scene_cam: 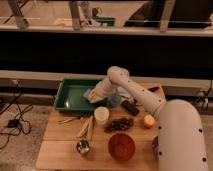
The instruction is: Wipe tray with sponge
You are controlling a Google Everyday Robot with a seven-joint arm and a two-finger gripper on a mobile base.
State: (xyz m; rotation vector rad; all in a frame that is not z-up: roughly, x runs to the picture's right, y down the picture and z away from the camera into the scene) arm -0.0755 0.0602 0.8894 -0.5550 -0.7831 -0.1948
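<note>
The wooden surface (59, 145) takes up the most room, and the robot's white arm (175, 130) rises from its near right corner, bends at an elbow high over the back edge and reaches down to the left. The green tray (72, 97) lies at the back left of the surface, flat, with its floor mostly bare. At the front sits a round orange-red bowl (122, 146). A bunch of dark grapes (119, 124) lies behind it, near the middle. A blue-grey cup (114, 100) stands just beside the tray's right end, and a white cup (101, 115) stands in front of that. The gripper (97, 94) is down over the right end of the tray, its tip inside the rim. An apple (149, 120) rests to the right of the grapes. The pale blue sponge (90, 94) is at the gripper's tip, low in the tray's right end; from where I stand I cannot tell whether the gripper is clenched on it or only touching it.
</note>
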